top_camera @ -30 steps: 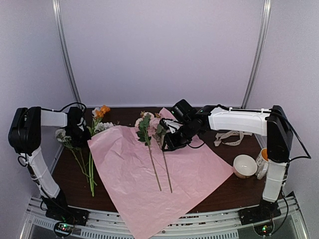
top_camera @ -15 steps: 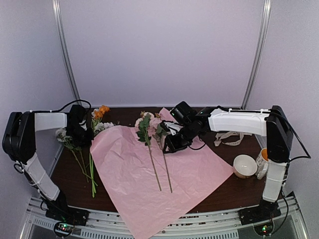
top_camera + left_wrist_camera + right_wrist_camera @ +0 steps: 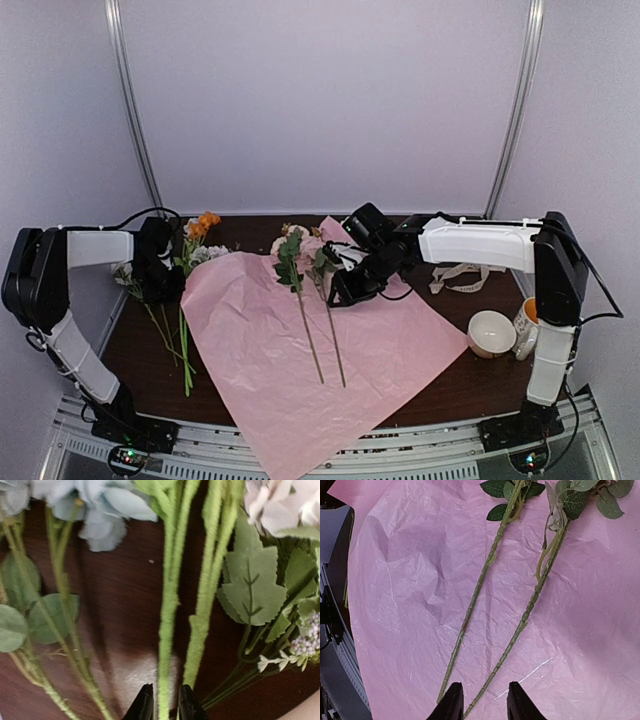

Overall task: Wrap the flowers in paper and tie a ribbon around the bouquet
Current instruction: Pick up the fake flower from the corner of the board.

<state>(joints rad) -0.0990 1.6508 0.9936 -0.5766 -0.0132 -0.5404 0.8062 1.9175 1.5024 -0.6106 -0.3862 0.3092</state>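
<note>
- Flowers (image 3: 186,300): loose bunch on the dark table (image 3: 135,355), just left of the pink paper (image 3: 300,350), not yet on it. Two leafy stems (image 3: 475,595) lie on the sheet.
- Handling, judged: light, wiry stems, probably springy; blooms crush easily. Take hold low on a stem, clear of the leaves. The paper is thin and crinkly and would tear.
- Left gripper (image 3: 165,707): fingers closely straddle one fuzzy stem (image 3: 167,630); pinched or merely bracketed, cannot tell.
- Right gripper (image 3: 484,702): fingers apart, empty, over the right stem, below its leaves.

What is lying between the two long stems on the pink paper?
Nothing but bare paper: the stems lie apart, not touching. The right wrist view shows this most clearly.
</note>
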